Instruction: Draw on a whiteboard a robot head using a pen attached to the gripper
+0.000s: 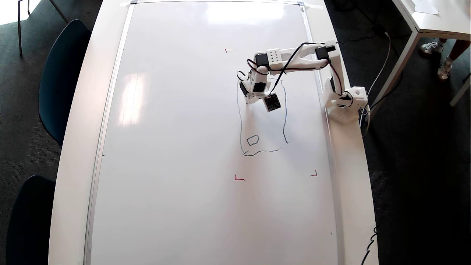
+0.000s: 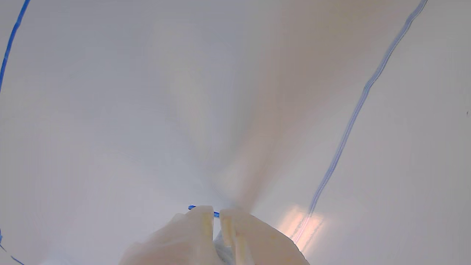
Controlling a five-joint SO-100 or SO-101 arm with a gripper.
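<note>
whiteboard (image 1: 184, 147) under folded, downturned tool (image 1: 251, 98)

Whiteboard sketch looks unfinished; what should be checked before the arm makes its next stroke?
1. Is the robot head finished: not ok; only an outline and one small box are drawn.
2. Is the end effector inside the red corner marks: ok.
3. Is the pen held firmly: cannot tell; the jaws are nearly together in the wrist view, but the pen itself is unclear.
4. Is the tip touching the whiteboard: cannot tell.
</note>
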